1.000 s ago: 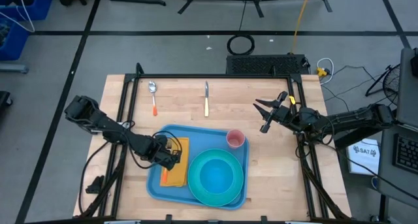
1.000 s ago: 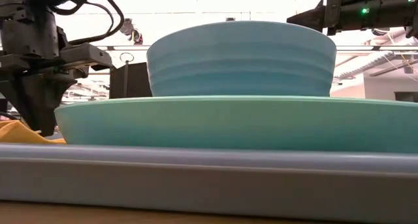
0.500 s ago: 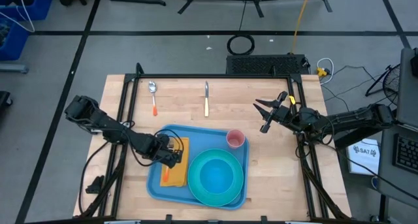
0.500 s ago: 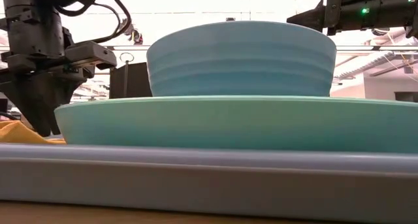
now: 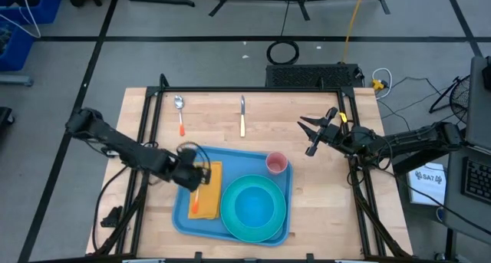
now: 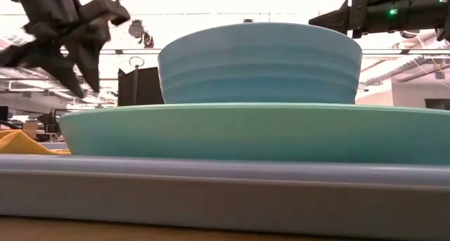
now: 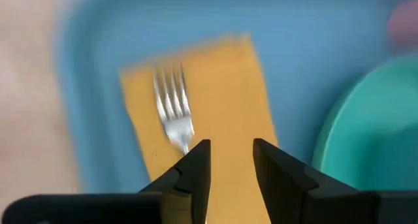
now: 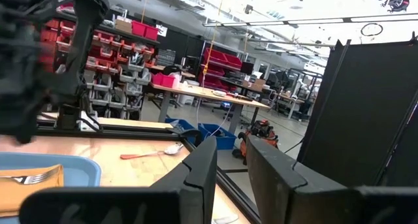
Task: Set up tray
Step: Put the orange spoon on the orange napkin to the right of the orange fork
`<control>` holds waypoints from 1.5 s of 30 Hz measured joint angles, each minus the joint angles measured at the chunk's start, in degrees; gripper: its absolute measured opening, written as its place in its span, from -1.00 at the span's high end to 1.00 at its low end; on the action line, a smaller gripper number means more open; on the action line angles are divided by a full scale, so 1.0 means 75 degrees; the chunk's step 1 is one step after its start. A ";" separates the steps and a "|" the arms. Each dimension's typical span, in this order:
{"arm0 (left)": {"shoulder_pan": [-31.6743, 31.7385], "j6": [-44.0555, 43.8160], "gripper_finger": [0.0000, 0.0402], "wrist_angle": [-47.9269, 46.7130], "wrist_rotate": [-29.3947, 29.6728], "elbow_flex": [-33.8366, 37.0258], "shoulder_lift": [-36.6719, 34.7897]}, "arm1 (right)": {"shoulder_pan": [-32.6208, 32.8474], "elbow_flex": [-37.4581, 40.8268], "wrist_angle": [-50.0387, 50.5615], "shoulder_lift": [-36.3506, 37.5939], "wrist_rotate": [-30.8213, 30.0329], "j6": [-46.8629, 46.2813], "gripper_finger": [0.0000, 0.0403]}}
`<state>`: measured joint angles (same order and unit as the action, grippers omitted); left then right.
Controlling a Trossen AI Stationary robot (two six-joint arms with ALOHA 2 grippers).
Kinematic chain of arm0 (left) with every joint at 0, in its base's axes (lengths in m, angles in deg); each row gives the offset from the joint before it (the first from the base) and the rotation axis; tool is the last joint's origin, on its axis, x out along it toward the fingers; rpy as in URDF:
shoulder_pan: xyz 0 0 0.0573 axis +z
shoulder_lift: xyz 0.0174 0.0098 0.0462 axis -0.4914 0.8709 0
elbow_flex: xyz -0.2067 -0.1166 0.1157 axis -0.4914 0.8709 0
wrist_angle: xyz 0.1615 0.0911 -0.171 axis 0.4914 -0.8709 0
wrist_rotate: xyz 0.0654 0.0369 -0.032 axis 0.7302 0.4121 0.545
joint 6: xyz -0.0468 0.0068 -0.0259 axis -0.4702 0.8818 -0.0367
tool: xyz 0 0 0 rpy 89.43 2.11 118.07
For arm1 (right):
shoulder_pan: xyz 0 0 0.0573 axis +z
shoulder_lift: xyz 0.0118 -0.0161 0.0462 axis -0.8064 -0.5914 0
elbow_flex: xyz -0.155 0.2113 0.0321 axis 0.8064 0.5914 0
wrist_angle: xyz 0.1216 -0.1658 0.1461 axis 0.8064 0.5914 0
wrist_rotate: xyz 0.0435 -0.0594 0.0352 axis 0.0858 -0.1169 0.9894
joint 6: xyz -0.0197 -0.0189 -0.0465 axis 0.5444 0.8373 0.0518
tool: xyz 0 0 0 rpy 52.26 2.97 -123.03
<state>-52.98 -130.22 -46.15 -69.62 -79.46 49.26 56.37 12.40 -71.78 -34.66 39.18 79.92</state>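
The blue tray (image 5: 184, 213) lies on the wooden table and fills the bottom of the low view (image 6: 211, 192). An orange napkin (image 5: 209, 188) lies flat on its left part, and a fork (image 7: 173, 113) rests on the napkin. A turquoise plate (image 5: 253, 208) with a bowl (image 6: 260, 62) and a pink cup (image 5: 276, 164) also stand on the tray. My left gripper (image 5: 196, 172) hangs open above the napkin, raised clear of it (image 6: 70, 51), its fingertips (image 7: 232, 165) near the fork's tine end. My right gripper (image 5: 308, 135) waits open in the air to the right of the tray.
A spoon with an orange handle (image 5: 180, 114) and a knife (image 5: 242, 116) lie on bare wood beyond the tray's far side. Black frame rails (image 5: 146, 133) run along the table's left, far and right sides. Bare wood lies between the tray and my right arm.
My left gripper has risen from just above the napkin to well above the tray, and the arm's elbow has swung out toward the table's left edge. The fork and napkin stay flat on the tray. My right arm has kept still.
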 joint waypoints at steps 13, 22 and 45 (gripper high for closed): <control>0.3780 0.1838 0.40 -0.3196 0.0757 -0.0034 -0.2815 | -0.0002 0.0000 -0.0043 0.0002 0.0000 -0.0044 0.62; 0.7548 0.5681 0.40 -0.0983 -0.1124 -0.0034 -0.1736 | 0.0000 0.0000 -0.0055 0.0002 0.0000 -0.0044 0.62; 1.0101 0.7047 0.40 0.0115 -0.1713 -0.0032 0.1590 | 0.0000 0.0000 -0.0055 0.0002 0.0000 0.0043 0.62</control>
<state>22.77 -77.37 -45.29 -82.47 -79.70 61.18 56.37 12.40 -72.19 -34.64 39.18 80.24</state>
